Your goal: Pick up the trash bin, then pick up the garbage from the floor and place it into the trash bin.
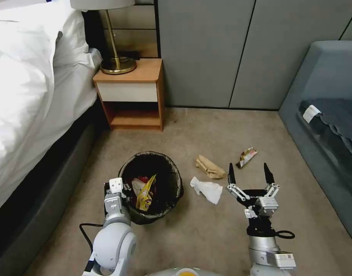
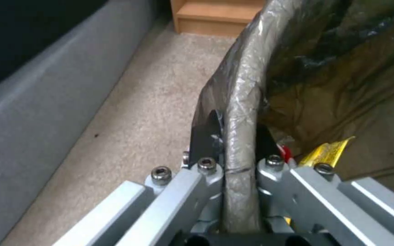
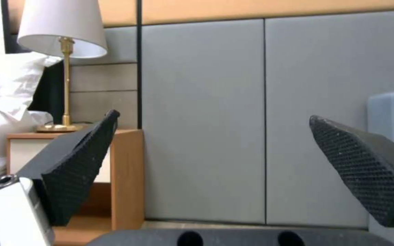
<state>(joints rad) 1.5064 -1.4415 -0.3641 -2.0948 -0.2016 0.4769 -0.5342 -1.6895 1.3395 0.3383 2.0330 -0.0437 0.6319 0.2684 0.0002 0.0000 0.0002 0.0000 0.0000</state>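
Observation:
The trash bin [image 1: 172, 180], round with a dark bag over its rim, stands on the carpet in the head view and holds a yellow wrapper [image 1: 146, 192] and red litter. My left gripper [image 1: 120, 188] is shut on the bin's near-left rim; in the left wrist view one finger sits outside and one inside the bagged rim [image 2: 243, 112]. Garbage lies on the floor to the right of the bin: a white tissue [image 1: 207, 189], a brown paper bag [image 1: 209, 167] and a small wrapper [image 1: 247, 156]. My right gripper [image 1: 249, 173] hovers open just right of the tissue, with nothing between its fingers [image 3: 80, 164].
A bed [image 1: 26, 96] runs along the left. A wooden nightstand [image 1: 131, 94] with a brass lamp [image 1: 116, 57] stands at the back beside grey wall panels. A blue-grey sofa [image 1: 329, 126] closes off the right side. Open carpet lies between them.

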